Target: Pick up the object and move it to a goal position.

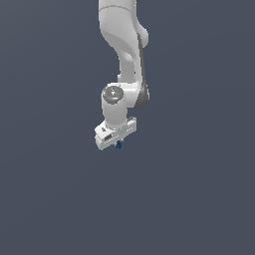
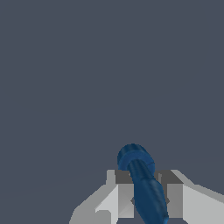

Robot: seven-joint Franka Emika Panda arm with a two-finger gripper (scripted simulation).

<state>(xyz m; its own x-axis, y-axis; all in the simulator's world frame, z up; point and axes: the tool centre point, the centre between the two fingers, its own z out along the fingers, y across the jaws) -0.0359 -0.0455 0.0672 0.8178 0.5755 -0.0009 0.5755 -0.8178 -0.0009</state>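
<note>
blue object clamped in the gripper

white arm (image 1: 124, 55) came down from the top of the exterior view over a plain dark grey ground (image 1: 199, 199); gripper (image 1: 117, 143) pointed downward at its end; a small dark blue object (image 1: 118, 145) showed just under the gripper body, mostly hidden there. wrist view gave more: gripper (image 2: 148, 199) had its two fingers (image 2: 124, 194) pressed against either side of the object (image 2: 144, 183); object was long and round, with a thicker end sticking out past the fingertips; its other end ran out of frame; grey ground lay behind it.
</note>
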